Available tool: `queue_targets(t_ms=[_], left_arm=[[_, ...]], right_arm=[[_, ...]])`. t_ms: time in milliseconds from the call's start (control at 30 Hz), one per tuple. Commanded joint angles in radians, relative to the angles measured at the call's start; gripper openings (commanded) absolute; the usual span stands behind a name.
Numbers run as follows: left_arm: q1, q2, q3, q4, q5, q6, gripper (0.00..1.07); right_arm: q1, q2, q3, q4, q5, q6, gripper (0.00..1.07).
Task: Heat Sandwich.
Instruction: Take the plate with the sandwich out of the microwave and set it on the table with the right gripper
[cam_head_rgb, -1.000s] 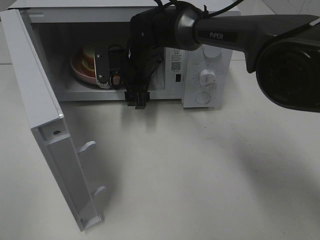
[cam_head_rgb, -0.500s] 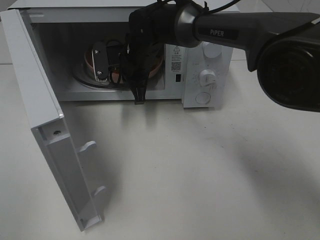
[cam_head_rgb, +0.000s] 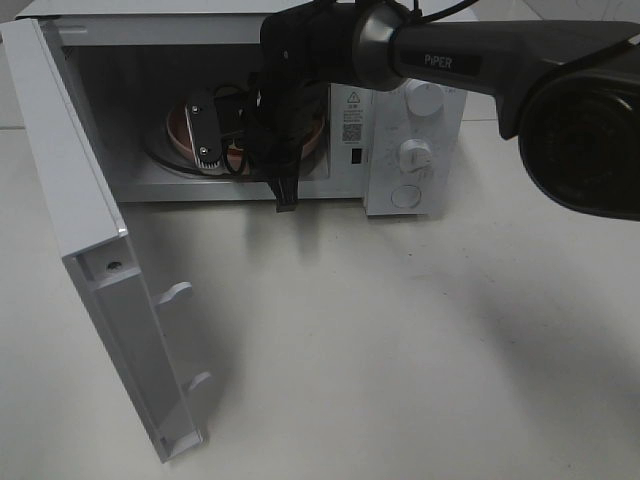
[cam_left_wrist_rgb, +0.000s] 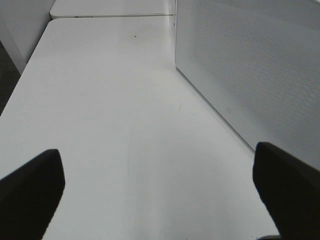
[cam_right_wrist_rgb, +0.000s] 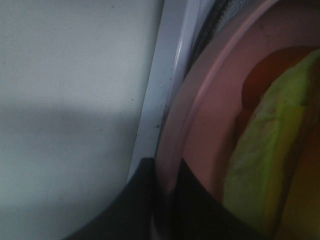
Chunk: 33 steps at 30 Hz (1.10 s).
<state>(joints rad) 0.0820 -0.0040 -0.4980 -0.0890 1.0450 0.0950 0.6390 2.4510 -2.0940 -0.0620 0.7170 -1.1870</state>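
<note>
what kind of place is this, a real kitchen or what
Probably a robot test bench, not a home kitchen: a white microwave with its door open stands on a plain white table, and a robot arm reaches inside, where a pink plate holds the sandwich.

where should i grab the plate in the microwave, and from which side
Take the plate by its thin raised rim, coming in through the open front of the microwave. The sandwich covers the middle, so the rim is the bare part narrow enough to pinch, and walls close off the other sides. The right end effector pinches the rim that way.
</note>
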Motion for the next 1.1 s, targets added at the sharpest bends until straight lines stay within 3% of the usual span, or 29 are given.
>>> queue_targets(t_ms=[33,200,400,633,867,1100], left_arm=[[-0.008,-0.026,0.003,-0.003,-0.008,-0.003,0.97],[-0.008,-0.026,0.003,-0.003,-0.008,-0.003,0.97],[-0.008,-0.026,0.003,-0.003,-0.008,-0.003,0.97],[-0.008,-0.026,0.003,-0.003,-0.008,-0.003,0.97],[-0.008,-0.026,0.003,-0.003,-0.008,-0.003,0.97],[-0.008,-0.026,0.003,-0.003,-0.008,-0.003,0.97]], right_arm=[[0.001,-0.015,0.011,0.034,0.047,-0.009,0.0],[0.001,-0.062,0.05,0.044,0.037,-0.086,0.0],[0.001,-0.159,0.206,0.079,-0.06,-0.229,0.0],[0.001,-0.223,0.313,0.082,-0.135,-0.303,0.0],[0.001,-0.314,0.466,0.174,-0.214,-0.431,0.0],[0.002,-0.382,0.556,0.21,-0.217,-0.505,0.0]])
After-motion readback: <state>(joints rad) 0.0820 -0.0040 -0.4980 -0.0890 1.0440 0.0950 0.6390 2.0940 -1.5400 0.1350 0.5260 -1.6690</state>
